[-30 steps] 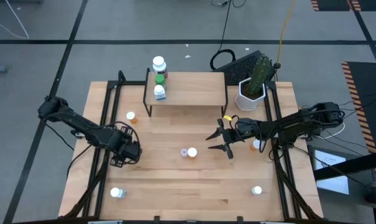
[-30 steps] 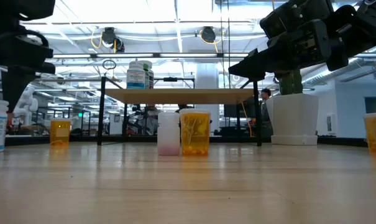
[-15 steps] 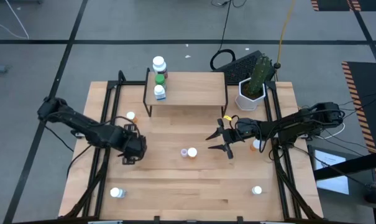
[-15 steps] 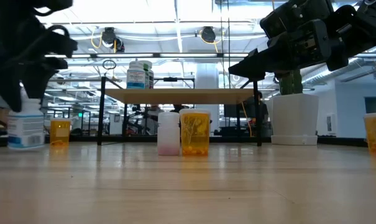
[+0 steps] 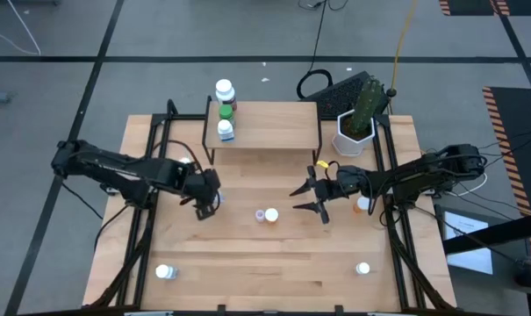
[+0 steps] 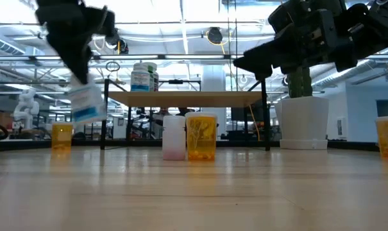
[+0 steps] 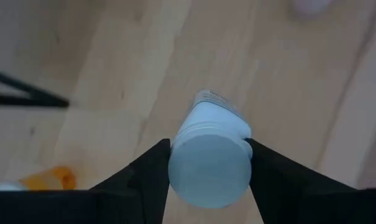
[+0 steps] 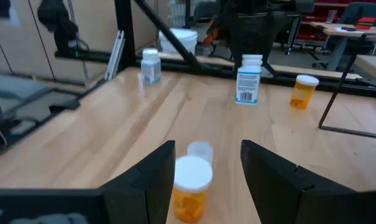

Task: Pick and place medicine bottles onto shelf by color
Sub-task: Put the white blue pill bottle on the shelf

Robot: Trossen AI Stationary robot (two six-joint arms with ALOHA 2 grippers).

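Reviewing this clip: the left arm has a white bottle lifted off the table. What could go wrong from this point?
1. The left gripper clamps the white bottle only at its cap, and the bottle hangs tilted, so it might swing or slip on the way.
2. The shelf already carries three bottles in a row at its left end; setting another down beside them could knock one over.
3. The right gripper hovers open near the pair of bottles at mid-table, close to the left arm's likely path.

Your left arm reaches in from the table's left edge, elbow bent, wrist over the mid-left area. Left gripper [image 5: 208, 195] is raised off the surface, fingers [image 7: 144, 177] clamped on a bottle [image 7: 209, 163]. Your right arm stretches in from the right; right gripper [image 5: 311, 198] hovers w/ fingers spread, nothing betw. them.
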